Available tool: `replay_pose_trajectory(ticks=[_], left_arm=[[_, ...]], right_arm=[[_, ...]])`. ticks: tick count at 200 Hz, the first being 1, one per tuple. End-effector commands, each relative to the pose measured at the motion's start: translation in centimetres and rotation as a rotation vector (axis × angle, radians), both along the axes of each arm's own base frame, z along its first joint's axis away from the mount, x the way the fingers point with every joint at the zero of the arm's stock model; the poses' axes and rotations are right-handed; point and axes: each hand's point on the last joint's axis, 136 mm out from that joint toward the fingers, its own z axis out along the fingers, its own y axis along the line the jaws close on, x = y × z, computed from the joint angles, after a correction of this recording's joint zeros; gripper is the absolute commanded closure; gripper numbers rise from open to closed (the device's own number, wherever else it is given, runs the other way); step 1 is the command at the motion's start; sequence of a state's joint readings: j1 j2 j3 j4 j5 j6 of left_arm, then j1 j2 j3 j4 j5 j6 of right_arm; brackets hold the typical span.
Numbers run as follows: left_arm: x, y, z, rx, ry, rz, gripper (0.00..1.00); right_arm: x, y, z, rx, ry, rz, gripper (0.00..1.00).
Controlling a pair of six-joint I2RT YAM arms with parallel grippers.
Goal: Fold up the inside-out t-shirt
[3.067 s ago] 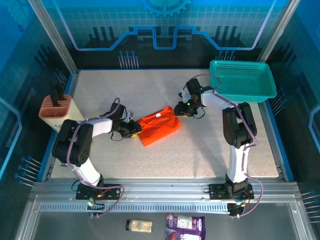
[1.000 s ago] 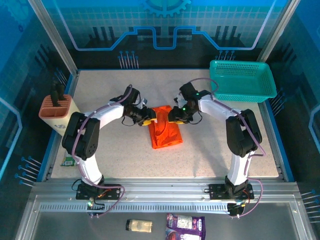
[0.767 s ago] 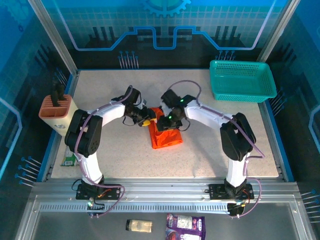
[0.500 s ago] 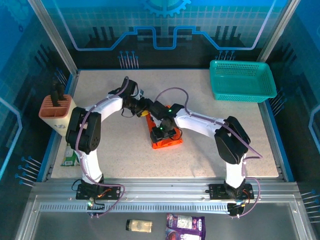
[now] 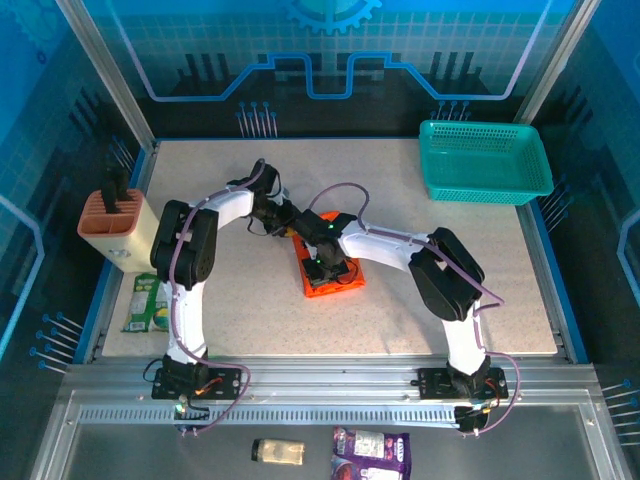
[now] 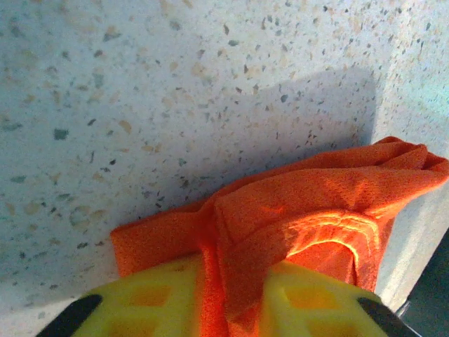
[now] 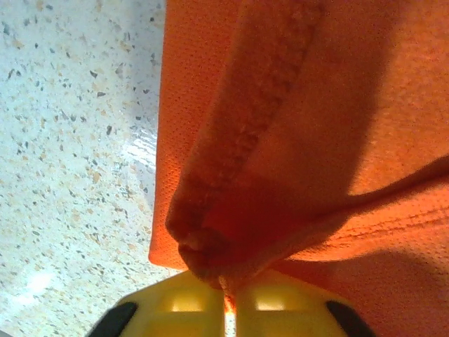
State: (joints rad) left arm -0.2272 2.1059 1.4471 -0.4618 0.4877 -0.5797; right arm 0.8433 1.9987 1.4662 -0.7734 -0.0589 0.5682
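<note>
The inside-out t-shirt (image 5: pixel 342 279) is a small bright orange bundle lying folded at the middle of the speckled table. My left gripper (image 5: pixel 294 230) is at its far left corner and my right gripper (image 5: pixel 322 262) is over its middle. In the left wrist view the yellow fingers (image 6: pixel 154 298) of the left gripper (image 6: pixel 235 284) are shut on a ridge of the orange t-shirt (image 6: pixel 316 203). In the right wrist view the right gripper (image 7: pixel 230 284) pinches a thick bunched fold of the t-shirt (image 7: pixel 302 126), its yellow fingertips (image 7: pixel 182 298) almost touching.
A teal mesh basket (image 5: pixel 485 160) stands at the far right corner. A pinkish holder (image 5: pixel 112 222) stands at the left edge, with a green packet (image 5: pixel 148 305) below it. A small bottle and a purple packet lie in front of the arm bases.
The right gripper swung from the shirt's far right side to over its middle. Both grippers are closed on the cloth. The bundle looks turned.
</note>
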Motion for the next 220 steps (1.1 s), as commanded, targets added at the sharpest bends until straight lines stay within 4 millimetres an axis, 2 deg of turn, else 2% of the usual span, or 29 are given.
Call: replay_pose_trajectory(ticks=[1,23,44,59,71,87,105,120,141,160,177,187,212,220], left_arm=[[0.8,-0.6,1.6,-0.022,-0.044,-0.004,0.88],[1.5,-0.5,3.2,-0.022,-0.087,0.004,1.0],[1.6,-0.4,5.5,-0.015,-0.125,0.0,1.0],[0.9,0.6,6.3,0.034,-0.138,-0.004,1.0],[0.1,1.9,5.5,0.088,-0.119,0.004,1.0],[-1.1,3.3,3.1,0.112,-0.062,0.025,1.0],[-2.1,4.3,0.8,0.148,-0.019,0.026,1.0],[-2.4,4.8,-0.2,0.176,-0.014,0.029,1.0],[-2.6,5.9,-1.6,0.234,0.009,0.028,1.0],[-2.2,6.3,-1.9,0.249,0.001,0.036,1.0],[-1.7,6.3,-1.6,0.246,-0.017,0.039,0.95],[-1.3,6.2,-0.9,0.235,-0.041,0.046,0.88],[-0.9,6.0,1.9,0.211,-0.107,0.068,0.69],[-0.8,6.0,3.2,0.194,-0.142,0.074,0.64]], right_arm=[[0.2,-0.2,1.5,0.005,-0.017,0.003,0.99],[0.2,-0.4,3.4,0.012,-0.029,0.025,1.0],[-0.3,-0.5,5.5,0.024,-0.024,0.057,1.0],[-0.9,0.1,6.6,0.061,-0.012,0.086,1.0],[-1.6,1.3,6.3,0.118,0.023,0.108,1.0],[-2.7,2.9,4.2,0.178,0.121,0.126,1.0],[-3.6,4.6,2.3,0.237,0.198,0.141,1.0],[-3.9,5.6,1.2,0.281,0.237,0.137,1.0],[-3.4,6.1,0.6,0.307,0.241,0.121,1.0],[-2.9,6.7,1.1,0.343,0.232,0.111,1.0],[-2.6,7.2,1.9,0.376,0.217,0.111,1.0],[-2.4,7.5,2.6,0.403,0.21,0.111,1.0],[-2.4,9.0,4.3,0.519,0.214,0.128,0.75],[-2.0,8.9,4.8,0.537,0.206,0.12,0.71]])
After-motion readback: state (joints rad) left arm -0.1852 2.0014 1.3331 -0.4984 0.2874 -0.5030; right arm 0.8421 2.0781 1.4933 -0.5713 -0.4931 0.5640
